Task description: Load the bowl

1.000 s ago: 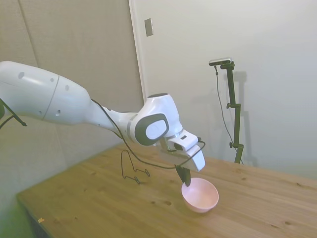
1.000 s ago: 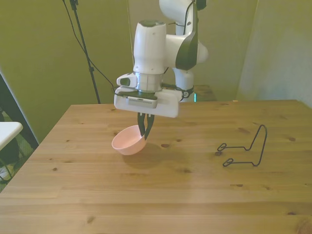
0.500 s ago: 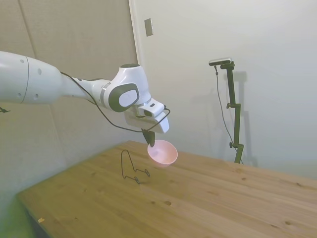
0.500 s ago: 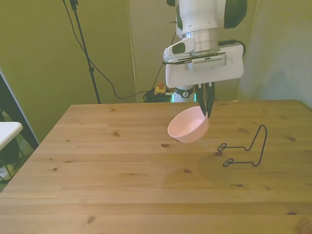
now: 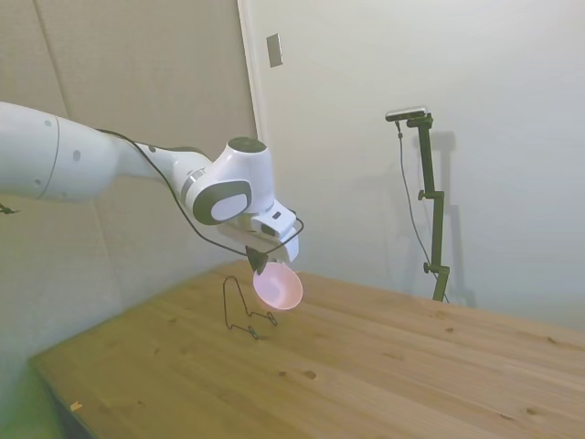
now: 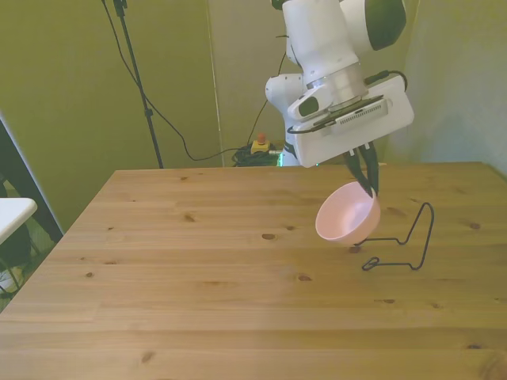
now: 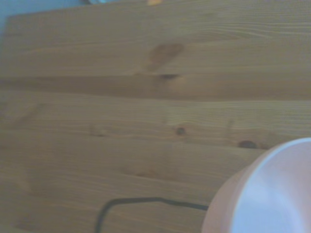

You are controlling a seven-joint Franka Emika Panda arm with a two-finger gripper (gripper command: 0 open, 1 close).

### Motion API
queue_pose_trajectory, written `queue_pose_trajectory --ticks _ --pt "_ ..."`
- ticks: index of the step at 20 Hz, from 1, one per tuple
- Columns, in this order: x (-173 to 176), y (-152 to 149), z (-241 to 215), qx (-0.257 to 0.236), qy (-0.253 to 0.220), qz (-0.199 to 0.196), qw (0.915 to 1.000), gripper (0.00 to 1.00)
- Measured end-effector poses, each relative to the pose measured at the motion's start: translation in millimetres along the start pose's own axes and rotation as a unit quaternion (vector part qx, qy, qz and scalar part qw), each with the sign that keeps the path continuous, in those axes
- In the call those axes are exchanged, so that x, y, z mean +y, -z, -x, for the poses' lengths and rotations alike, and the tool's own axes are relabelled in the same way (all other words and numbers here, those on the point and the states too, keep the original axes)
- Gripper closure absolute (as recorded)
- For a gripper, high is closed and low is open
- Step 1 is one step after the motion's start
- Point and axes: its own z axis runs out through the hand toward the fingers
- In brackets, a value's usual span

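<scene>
The pale pink bowl [image 6: 347,220] hangs tilted in the air above the table, held by its rim. My gripper [image 6: 367,180] is shut on that rim, fingers pointing down. In the side view the bowl [image 5: 278,288] hangs just above and beside a black wire rack [image 5: 241,313], with my gripper [image 5: 259,262] at its upper edge. In the front view the wire rack [image 6: 400,243] stands on the table at the front view's right, right next to the bowl. The wrist view shows part of the bowl [image 7: 272,194] and a bit of the rack's wire [image 7: 141,202] over the wood.
The wooden table [image 6: 198,293] stretches wide toward the front view's left and toward the near edge. A white object [image 6: 12,212] sits off the table at the front view's far left.
My gripper carried the bowl up off the table and across toward the front view's right, then lowered slightly beside the wire rack. The bowl now tilts more.
</scene>
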Motion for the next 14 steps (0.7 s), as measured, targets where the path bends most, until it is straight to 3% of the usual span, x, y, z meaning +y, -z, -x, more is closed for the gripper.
queue_pose_trajectory --ticks 6,14 --pt "2 -12 21 -0.021 0.006 -0.053 0.9983 1.0" --pt "20 -48 25 -0.051 0.03 -0.135 0.989 1.0"
